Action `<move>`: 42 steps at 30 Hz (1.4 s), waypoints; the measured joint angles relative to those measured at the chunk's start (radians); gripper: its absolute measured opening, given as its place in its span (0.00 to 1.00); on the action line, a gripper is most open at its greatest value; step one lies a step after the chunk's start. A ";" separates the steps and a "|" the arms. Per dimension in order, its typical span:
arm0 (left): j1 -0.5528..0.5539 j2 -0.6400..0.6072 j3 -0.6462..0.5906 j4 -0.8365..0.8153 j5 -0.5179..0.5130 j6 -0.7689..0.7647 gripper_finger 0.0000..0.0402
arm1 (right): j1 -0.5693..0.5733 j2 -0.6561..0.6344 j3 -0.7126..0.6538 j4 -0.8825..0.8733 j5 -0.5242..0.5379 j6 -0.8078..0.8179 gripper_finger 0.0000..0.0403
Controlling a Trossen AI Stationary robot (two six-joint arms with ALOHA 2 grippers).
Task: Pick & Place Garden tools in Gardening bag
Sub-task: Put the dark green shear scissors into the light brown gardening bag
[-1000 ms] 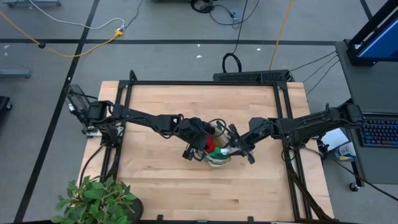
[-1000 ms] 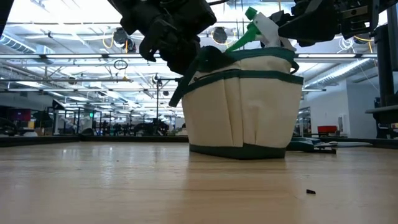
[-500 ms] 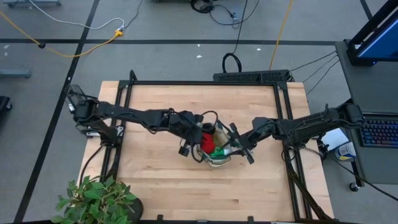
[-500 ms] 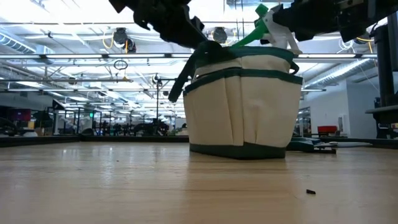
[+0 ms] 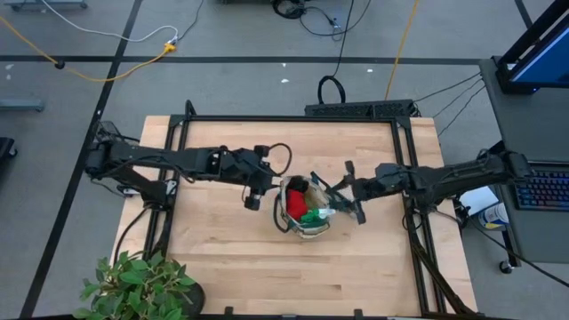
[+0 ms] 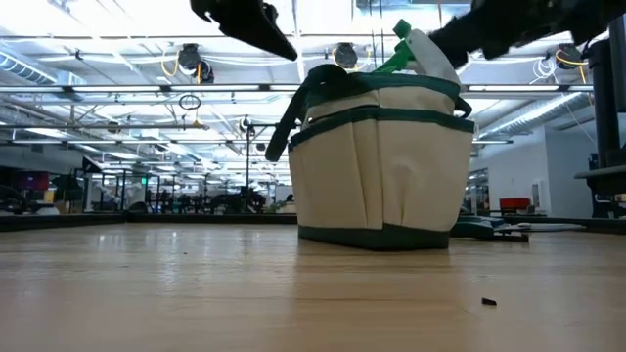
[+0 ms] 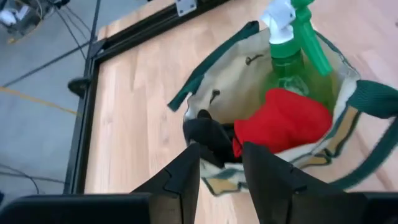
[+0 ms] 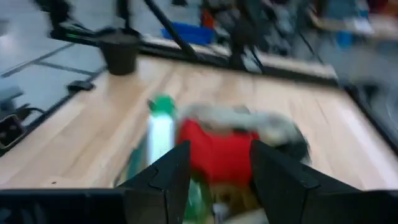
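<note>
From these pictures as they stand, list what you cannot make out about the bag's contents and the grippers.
- Inside the gardening bag: the red glove and spray bottle cover whatever lies beneath, in the high and left wrist views.
- Low view: the bag's wall hides everything but the bottle's nozzle.
- Right wrist view: motion blur smears the contents.
- Right gripper: small in the high view, partly cut off in the low view.
- Left gripper: empty and open.

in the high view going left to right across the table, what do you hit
potted plant → left gripper → gardening bag with the red glove and spray bottle inside → right gripper
</note>
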 joint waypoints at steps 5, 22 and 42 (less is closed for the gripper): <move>0.000 -0.029 0.000 -0.071 -0.028 -0.049 0.32 | 0.000 -0.045 0.000 -0.224 0.156 0.193 0.39; 0.000 -0.034 0.000 -0.124 -0.067 -0.105 0.32 | -0.056 0.070 -0.241 -0.230 0.185 0.864 0.39; 0.001 -0.034 0.000 -0.120 -0.068 -0.082 0.32 | -0.056 0.199 -0.315 -0.024 0.214 0.836 0.38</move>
